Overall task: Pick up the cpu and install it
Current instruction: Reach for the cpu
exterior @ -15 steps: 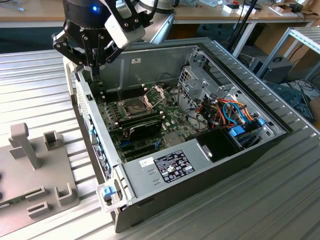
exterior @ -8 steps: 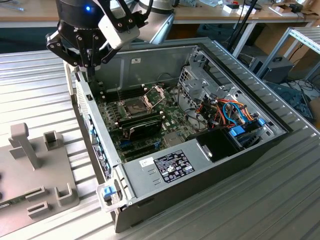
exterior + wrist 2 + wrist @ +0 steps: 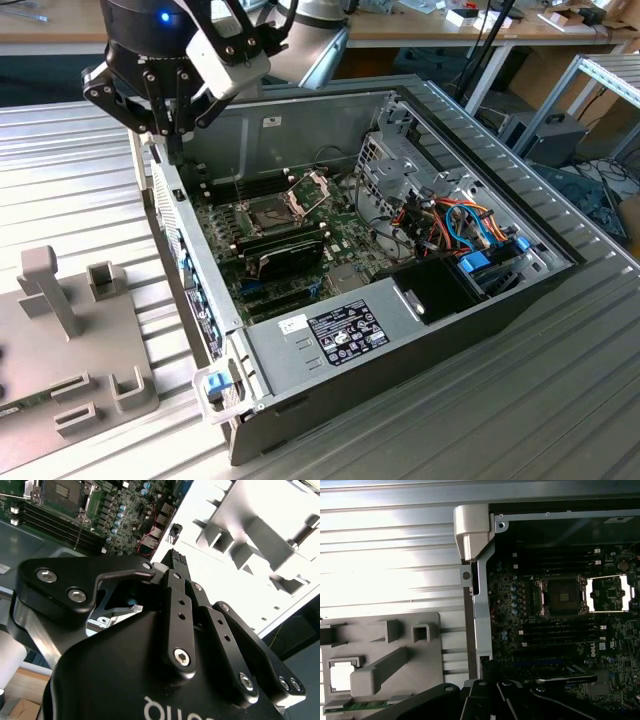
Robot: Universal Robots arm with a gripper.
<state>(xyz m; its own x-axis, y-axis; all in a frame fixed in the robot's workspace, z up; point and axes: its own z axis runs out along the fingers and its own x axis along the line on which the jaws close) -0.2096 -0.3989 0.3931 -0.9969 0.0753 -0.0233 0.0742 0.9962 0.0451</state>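
The cpu, a small pale square, lies in a framed pocket of the grey fixture beside the computer case. In the exterior view my gripper hangs shut and empty over the case's wall on the exterior view's left, between the fixture and the motherboard. The dark square socket sits bare on the board, its metal frame swung open beside it. The exterior view shows that socket mid-board. In the second wrist view the fingertips point down near the case's edge.
The open case lies flat on a ribbed metal table. Black memory sticks sit beside the socket, with drive cages and coloured cables toward the exterior view's right. A green board strip rests in the fixture.
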